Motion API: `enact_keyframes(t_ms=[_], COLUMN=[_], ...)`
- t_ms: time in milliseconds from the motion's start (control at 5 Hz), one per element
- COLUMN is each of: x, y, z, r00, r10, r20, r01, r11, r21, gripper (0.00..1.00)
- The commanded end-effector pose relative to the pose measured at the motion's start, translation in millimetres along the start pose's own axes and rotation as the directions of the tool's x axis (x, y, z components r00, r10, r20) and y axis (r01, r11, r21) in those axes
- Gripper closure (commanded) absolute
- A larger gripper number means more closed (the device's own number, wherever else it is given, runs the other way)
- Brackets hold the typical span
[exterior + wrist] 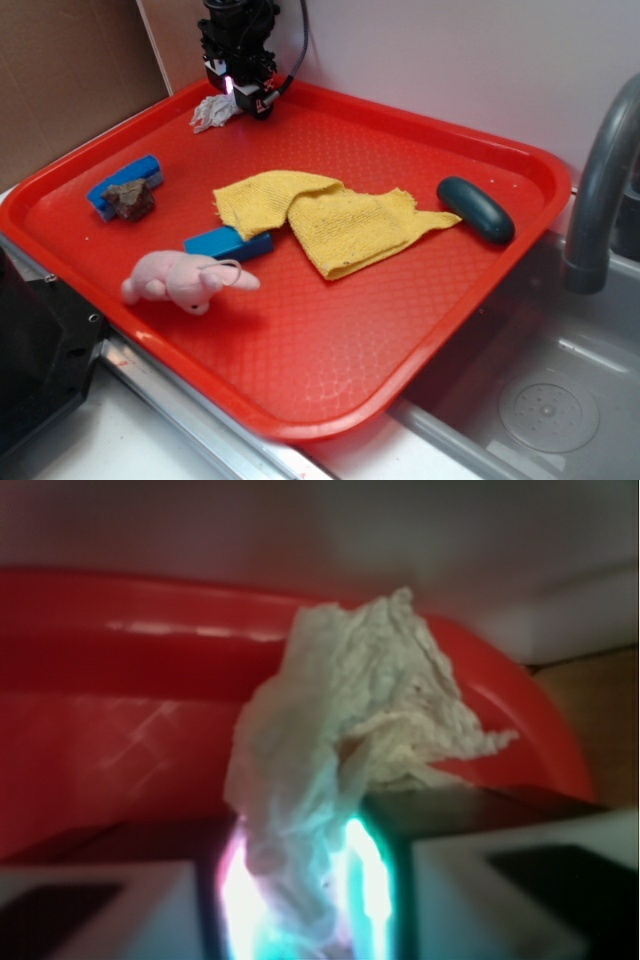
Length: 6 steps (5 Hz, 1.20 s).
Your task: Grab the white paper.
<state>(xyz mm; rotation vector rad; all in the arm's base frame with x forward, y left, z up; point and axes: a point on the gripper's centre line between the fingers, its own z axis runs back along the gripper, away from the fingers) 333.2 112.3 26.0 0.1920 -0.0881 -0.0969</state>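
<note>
The white paper (212,111) is a small wrinkled wad at the far left corner of the red tray (330,390). My gripper (238,98) stands over its right side, fingers down. In the wrist view the white paper (340,730) rises between my two fingers, which are closed in on its lower part, and its crumpled top spreads out above them against the tray's rim (150,605). The gripper (305,890) is shut on the paper.
A yellow knitted cloth (325,220) lies mid-tray. A pink plush toy (180,280) and a blue block (228,243) sit near the front left. A blue sponge with a brown lump (126,190) is at left, a dark oval object (476,209) at right. A sink and faucet (600,190) lie right.
</note>
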Motion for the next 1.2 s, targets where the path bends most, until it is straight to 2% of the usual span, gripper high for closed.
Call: enact_keyframes(t_ms=[0, 200, 400, 600, 800, 1000], x=[-39, -61, -76, -86, -92, -99], y=[-18, -26, -25, -10, -4, -3], z=[114, 162, 193, 222, 242, 246], r00=[0.990, 0.994, 0.999, 0.992, 0.994, 0.990], r10=[-0.005, 0.002, 0.045, 0.091, 0.077, 0.073], r20=[0.140, 0.112, 0.005, -0.085, -0.077, -0.122], r01=[0.014, 0.012, -0.043, -0.110, -0.094, -0.100], r11=[0.998, 0.992, 0.977, 0.962, 0.964, 0.967], r21=[-0.064, -0.124, -0.208, -0.250, -0.247, -0.236], gripper=[1.00, 1.00, 1.00, 1.00, 1.00, 1.00])
